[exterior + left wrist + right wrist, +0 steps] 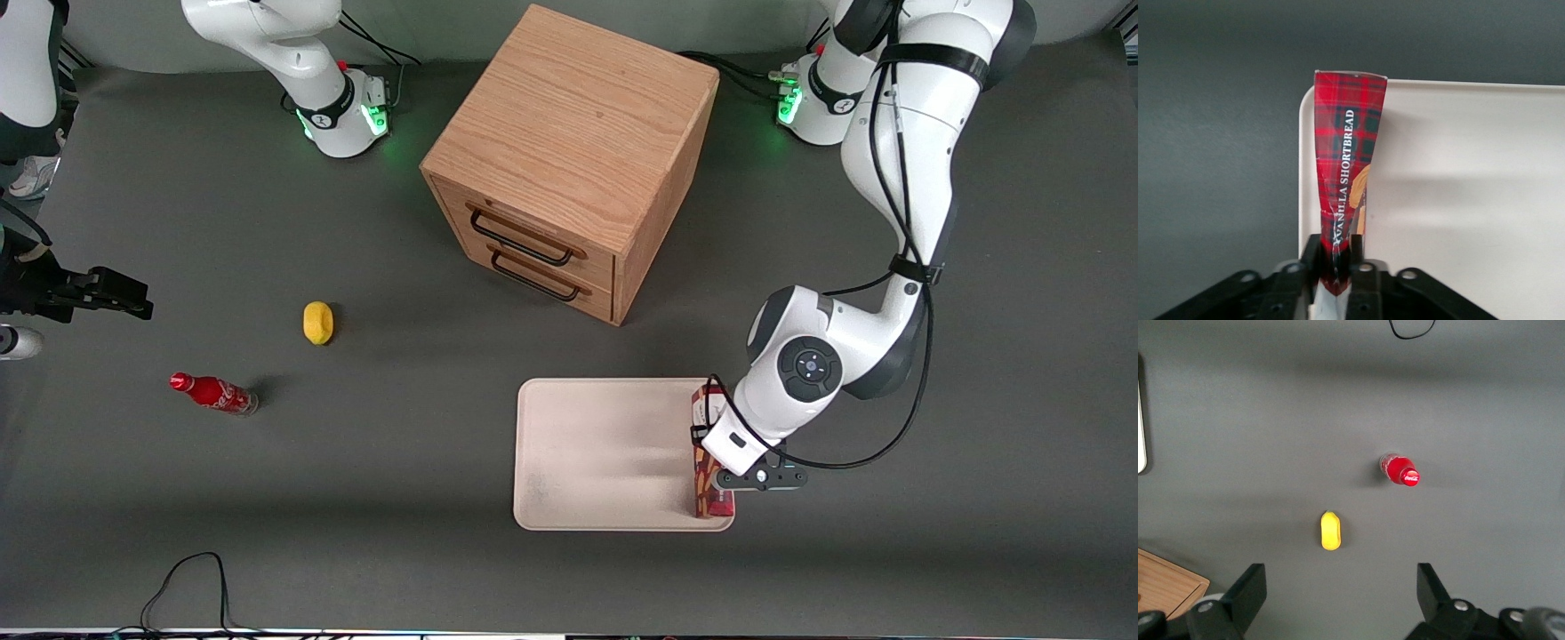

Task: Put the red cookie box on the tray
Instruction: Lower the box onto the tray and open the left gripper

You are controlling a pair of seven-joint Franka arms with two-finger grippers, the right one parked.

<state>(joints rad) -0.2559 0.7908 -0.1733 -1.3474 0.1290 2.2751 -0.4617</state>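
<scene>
End effector (pixel 1338 257) grips red cookie box (pixel 1346 167) over tray (pixel 605 462), grey table (pixel 356 498).

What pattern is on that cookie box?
Red tartan plaid with dark checks on the red cookie box, held in the gripper; clearest in the left wrist view.

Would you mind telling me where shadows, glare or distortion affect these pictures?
Front view: soft shadows beside the wooden drawer cabinet and small bottle; a pale sheen on the tray. Left wrist view: the red cookie box, clamped in the gripper, tapers through perspective; a faint shadow band crosses the tray. Right wrist view: even lighting, no glare.
</scene>
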